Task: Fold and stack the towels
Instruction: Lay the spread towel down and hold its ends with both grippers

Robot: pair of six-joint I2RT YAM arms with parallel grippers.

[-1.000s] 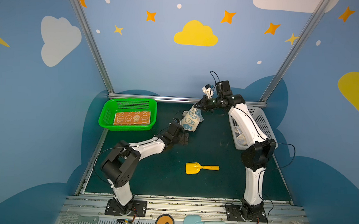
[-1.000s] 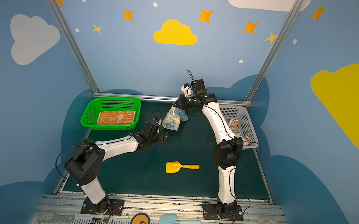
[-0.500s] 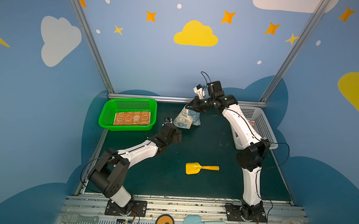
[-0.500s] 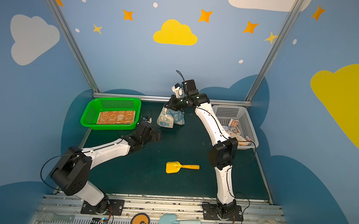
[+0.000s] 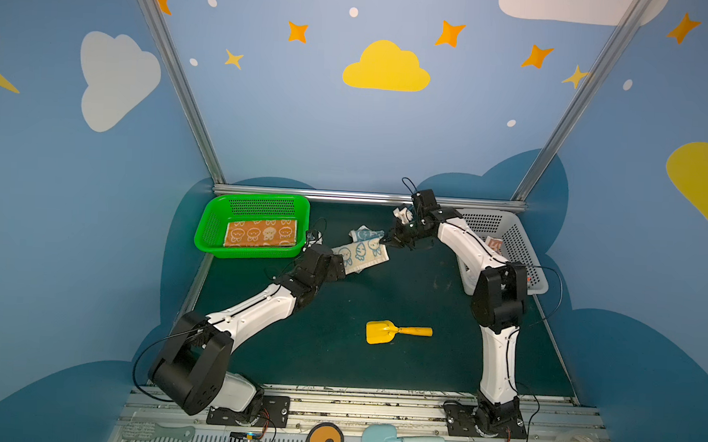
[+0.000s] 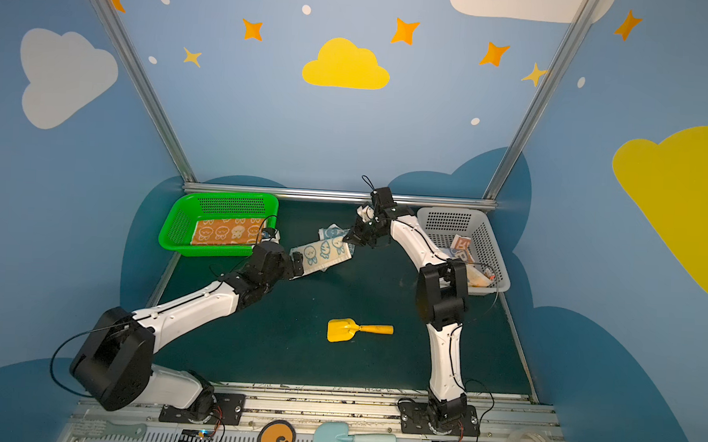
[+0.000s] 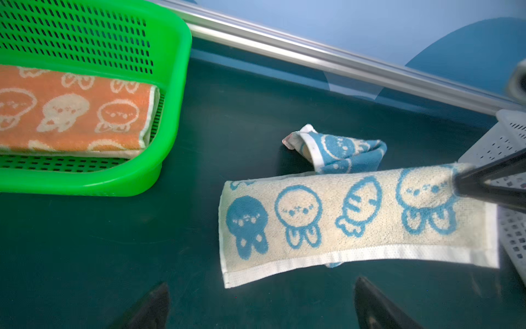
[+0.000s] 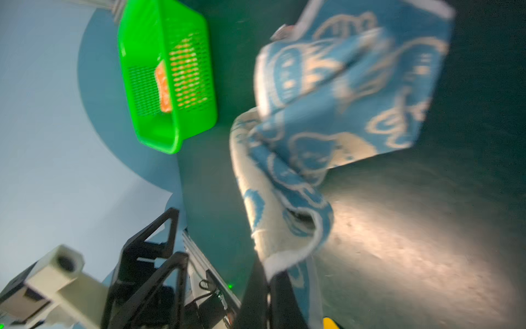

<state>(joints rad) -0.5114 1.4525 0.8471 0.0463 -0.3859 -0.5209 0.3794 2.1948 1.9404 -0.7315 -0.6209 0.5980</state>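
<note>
Both top views | towel [image 5: 363,253] [image 6: 321,251] now lower | right fingers [image 7: 489,183] clamp it | left fingers [image 7: 378,307] apart

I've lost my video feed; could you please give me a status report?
Right gripper shut on corner of blue towel; left gripper open beside its other end. Orange towel folded in green basket. Yellow scoop on mat, well clear.

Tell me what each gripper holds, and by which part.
Right gripper: shut on the cream-blue towel, pinching a hemmed edge at one end. Left gripper: open, holding nothing.
</note>
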